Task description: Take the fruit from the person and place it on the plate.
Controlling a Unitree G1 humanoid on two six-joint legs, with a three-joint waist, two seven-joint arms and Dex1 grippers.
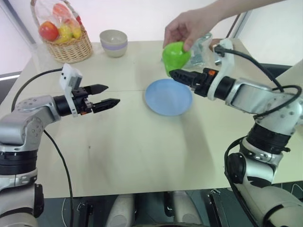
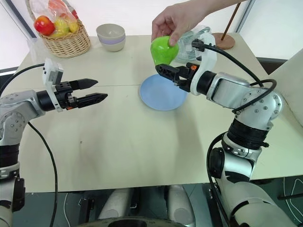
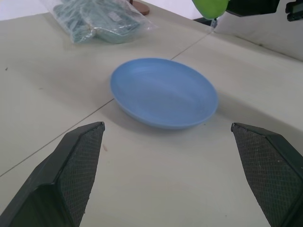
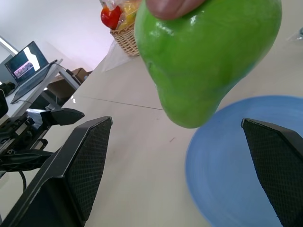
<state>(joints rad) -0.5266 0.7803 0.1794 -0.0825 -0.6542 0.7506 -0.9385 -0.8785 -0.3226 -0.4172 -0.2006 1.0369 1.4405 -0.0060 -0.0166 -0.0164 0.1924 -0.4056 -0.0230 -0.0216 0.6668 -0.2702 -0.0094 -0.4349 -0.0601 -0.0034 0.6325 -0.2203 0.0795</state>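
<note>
The person's hand [image 1: 189, 26] reaches in from the far right and holds the green fruit [image 1: 175, 56] by its top, above the far edge of the light blue plate [image 1: 168, 97]. My right gripper [image 2: 163, 70] is open and points left, its fingertips just under the fruit's lower end. In the right wrist view the fruit [image 4: 208, 56] hangs ahead of the spread fingers [image 4: 85, 165], and I cannot tell whether they touch it. My left gripper [image 1: 112, 94] is open and empty, level, to the left of the plate [image 3: 163, 92].
A wicker basket [image 1: 71, 47] with plastic-wrapped red and yellow fruits stands at the far left of the table. A beige bowl [image 1: 113, 42] sits beside it. A clear bag of teal items [image 3: 99, 19] lies behind the plate, near a round wooden base [image 2: 222, 41].
</note>
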